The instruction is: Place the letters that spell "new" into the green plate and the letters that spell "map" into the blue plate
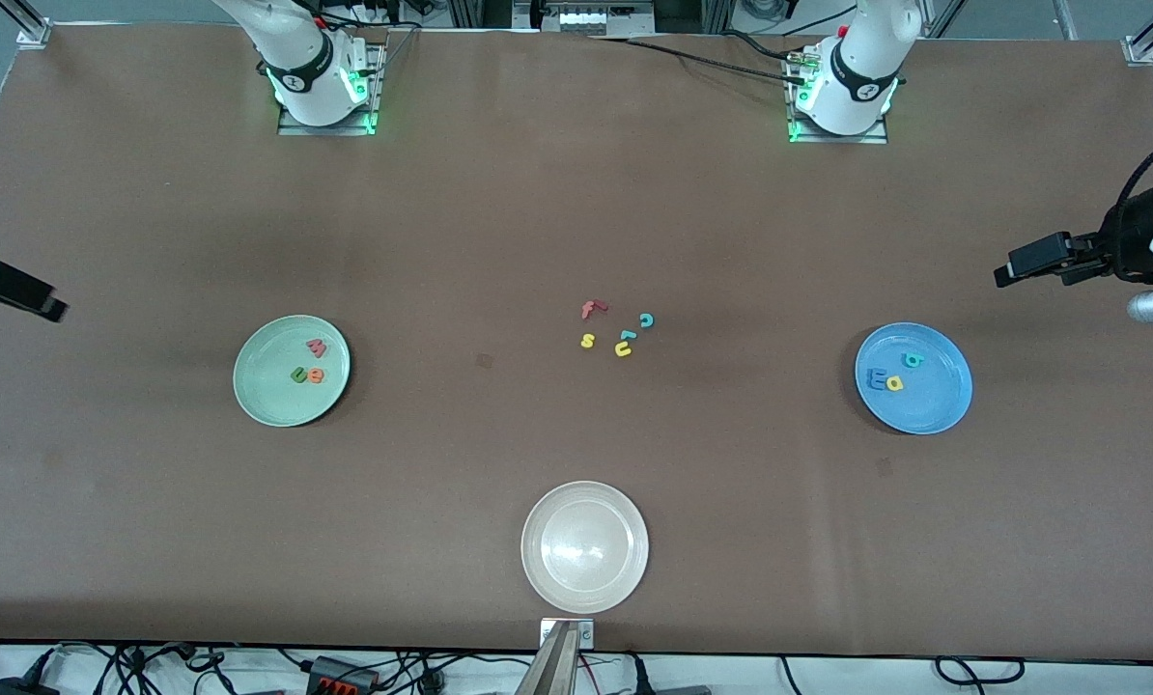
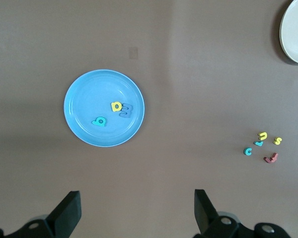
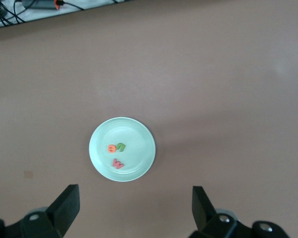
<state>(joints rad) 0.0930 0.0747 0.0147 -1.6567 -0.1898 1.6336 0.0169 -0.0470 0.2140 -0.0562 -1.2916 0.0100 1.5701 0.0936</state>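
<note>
Cream plate [image 1: 584, 547] nearest me, only wrist views confirm both grippers' fingers apart: left gripper [image 2: 136, 213] over blue plate [image 2: 79, 101], right gripper [image 3: 134, 210] over green plate [image 3: 139, 136].

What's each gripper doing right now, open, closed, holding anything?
Left gripper: open, holding nothing, up above the table beside the blue plate.
Right gripper: open, holding nothing, up above the table beside the green plate.

White arm bases [image 1: 311, 72], green lights, black fingers [image 2: 67, 213], perhaps rubber-tipped
</note>
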